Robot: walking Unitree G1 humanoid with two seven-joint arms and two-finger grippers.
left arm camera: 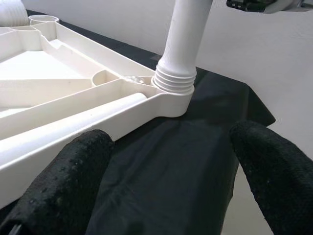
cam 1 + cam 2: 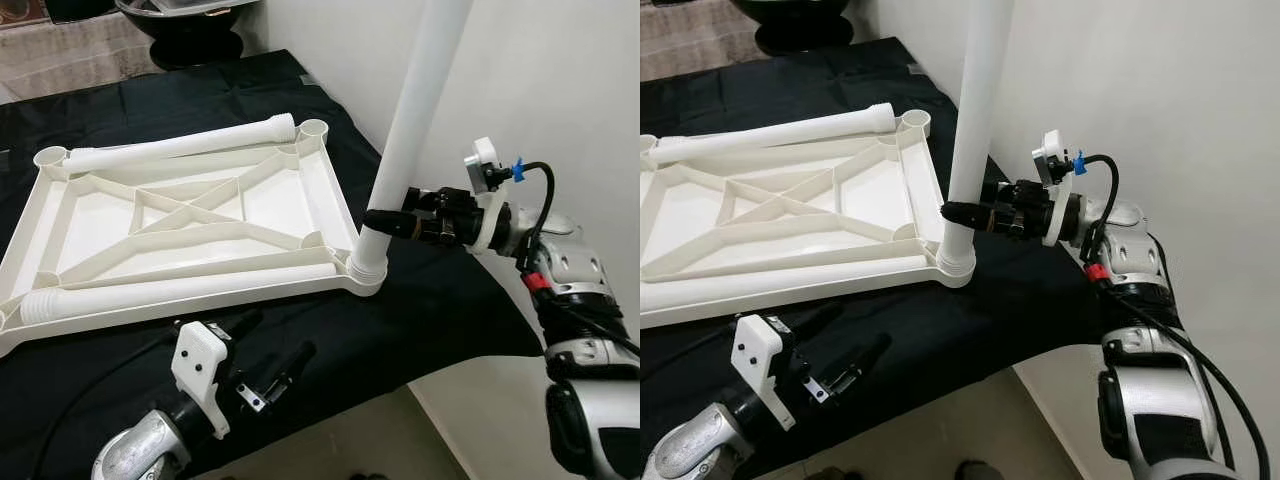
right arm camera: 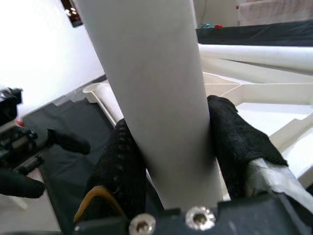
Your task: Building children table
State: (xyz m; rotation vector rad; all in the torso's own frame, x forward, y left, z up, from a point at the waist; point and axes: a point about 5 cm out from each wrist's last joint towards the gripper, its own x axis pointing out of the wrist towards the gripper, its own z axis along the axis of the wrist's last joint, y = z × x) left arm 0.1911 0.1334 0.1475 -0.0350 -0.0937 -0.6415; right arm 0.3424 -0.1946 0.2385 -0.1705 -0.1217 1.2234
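The children's table top (image 2: 190, 215) is lying upside down on a black cloth (image 2: 430, 310), its ribbed underside facing up, with one white leg (image 2: 415, 130) standing upright in the corner socket (image 2: 366, 272) at about four o'clock of the frame. This leg is being gripped low down, just above its threaded collar, by the right gripper (image 2: 378, 222), whose black fingers (image 3: 234, 142) are being pressed against both sides of the tube. Two loose legs are lying across the tray: one (image 2: 180, 145) along the twelve o'clock edge, another (image 2: 170, 290) along the six o'clock edge. The left gripper (image 1: 171, 176) is being held at roughly seven o'clock, near the tray's front rim, its fingers spread apart with nothing between them. The judgement is that the leg is being seated or screwed into its socket. The threads could be crossed if the leg is being tilted while turned, and the light tray, resting unclamped on cloth near the table's edge, could be dragged or spun with the leg, since it is not being braced by the left gripper.
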